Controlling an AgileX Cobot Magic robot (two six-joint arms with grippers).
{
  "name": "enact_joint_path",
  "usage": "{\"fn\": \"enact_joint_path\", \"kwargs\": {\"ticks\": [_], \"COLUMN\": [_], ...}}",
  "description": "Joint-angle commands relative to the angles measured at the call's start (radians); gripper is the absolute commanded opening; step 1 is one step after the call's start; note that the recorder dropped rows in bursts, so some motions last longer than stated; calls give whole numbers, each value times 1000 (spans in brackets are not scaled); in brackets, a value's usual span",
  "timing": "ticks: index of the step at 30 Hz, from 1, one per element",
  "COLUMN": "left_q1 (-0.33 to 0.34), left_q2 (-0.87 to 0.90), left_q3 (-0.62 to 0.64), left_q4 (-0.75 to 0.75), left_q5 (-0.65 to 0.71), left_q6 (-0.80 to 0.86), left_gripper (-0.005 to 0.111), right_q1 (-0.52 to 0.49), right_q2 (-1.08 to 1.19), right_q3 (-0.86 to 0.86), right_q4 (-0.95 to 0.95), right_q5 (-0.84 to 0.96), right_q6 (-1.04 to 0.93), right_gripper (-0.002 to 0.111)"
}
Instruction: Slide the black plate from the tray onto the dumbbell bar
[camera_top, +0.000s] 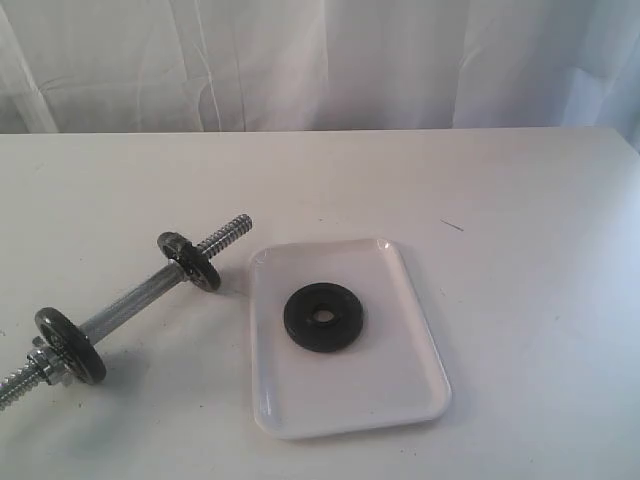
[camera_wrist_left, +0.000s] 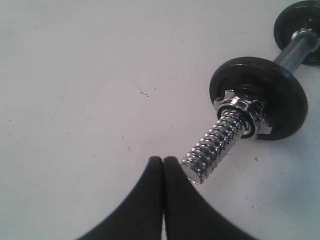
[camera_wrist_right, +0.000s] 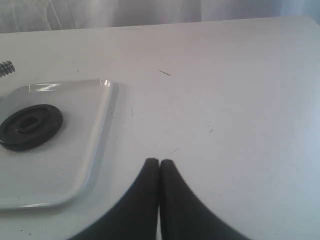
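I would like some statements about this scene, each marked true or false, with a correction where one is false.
1. The black plate lies flat on the tray. True.
2. The dumbbell bar rests inside the tray. False: it lies on the table beside the tray.
3. The left gripper is shut, holding nothing. True.
4. The right gripper holds the black plate. False: it is shut and empty, apart from the plate.

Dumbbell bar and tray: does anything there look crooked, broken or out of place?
Nothing stands out. The black plate lies flat inside the tray, and the dumbbell bar rests on its two discs on the table beside it, slanted but intact. No spill or damage shows.
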Motion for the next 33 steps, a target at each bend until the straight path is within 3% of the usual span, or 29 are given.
{"fn": "enact_joint_path", "kwargs": {"ticks": [1,10,17,33], "left_q1": [2,2,2,2], "left_q2": [-3,-3,-3,-3], "left_q3": [6,6,6,6], "left_q4": [-2,66,13,8], "left_q5": [0,0,-172,-154], "left_q6": [-6,-6,-17,-27], "left_gripper": [0,0,0,0], "right_q1": [-5,-5,-5,-5], "right_q2": [-5,-5,-5,-5], "right_q3": [5,5,5,5], "right_q4": [-6,-6,-6,-16], "right_q5": [-14,-14,-14,-29], "right_q6": [-1,-1,-1,-13], "right_gripper": [0,0,0,0]}}
